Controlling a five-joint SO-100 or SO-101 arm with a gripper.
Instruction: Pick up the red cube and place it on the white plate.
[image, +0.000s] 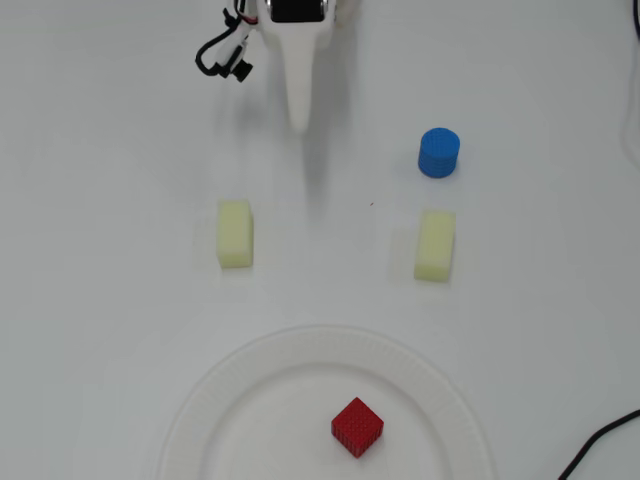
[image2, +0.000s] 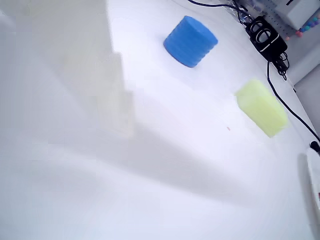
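Observation:
In the overhead view the red cube (image: 357, 426) rests on the white plate (image: 230, 385), just right of the plate's middle, at the bottom of the view. My white gripper (image: 300, 120) is far from it at the top of the view, pointing down. Its jaws look closed together into one tapered tip, with nothing between them. It hovers over bare table. The wrist view shows one white finger (image2: 112, 90) at the left; only slivers of the cube and plate show at that view's right edge.
A blue cylinder (image: 438, 152) stands at the right and also shows in the wrist view (image2: 190, 41). Two pale yellow blocks (image: 235, 233) (image: 435, 244) lie between gripper and plate; one shows in the wrist view (image2: 261, 107). A black cable (image: 600, 445) crosses the bottom right corner.

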